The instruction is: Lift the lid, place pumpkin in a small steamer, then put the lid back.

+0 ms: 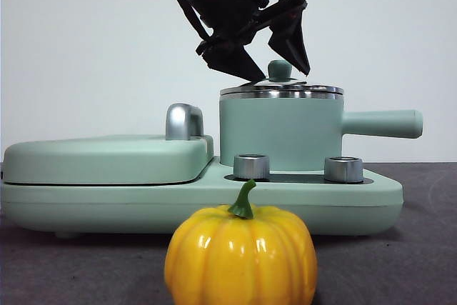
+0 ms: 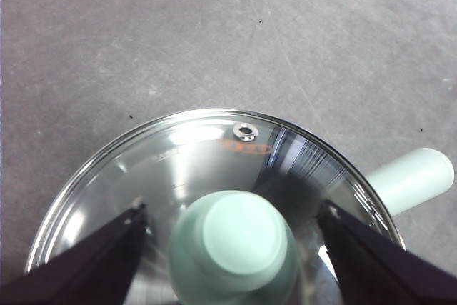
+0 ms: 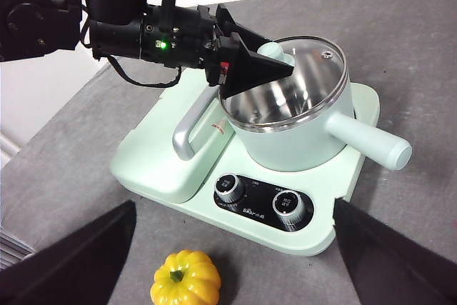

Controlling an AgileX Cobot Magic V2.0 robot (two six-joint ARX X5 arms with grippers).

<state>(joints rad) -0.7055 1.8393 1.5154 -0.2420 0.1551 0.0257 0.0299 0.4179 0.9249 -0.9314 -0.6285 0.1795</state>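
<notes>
The glass lid (image 1: 282,91) with its mint knob (image 1: 279,69) rests on the small steamer (image 1: 278,133). My left gripper (image 1: 282,75) is open, one jaw on each side of the knob, apart from it. The left wrist view shows the knob (image 2: 239,241) between my left gripper's (image 2: 232,208) jaws, over the lid (image 2: 214,155). The pumpkin (image 1: 241,258) sits on the table in front of the base unit. My right gripper (image 3: 234,205) is open and empty, high above the table's front; it sees the pumpkin (image 3: 186,280), steamer (image 3: 293,141), lid (image 3: 307,69) and left gripper (image 3: 275,62).
The steamer stands on the right end of a long mint base unit (image 1: 107,191) with two silver knobs (image 1: 251,166). A flat mint griddle cover (image 1: 100,158) with a steel handle (image 1: 183,121) fills its left half. The steamer's side handle (image 1: 382,123) points right.
</notes>
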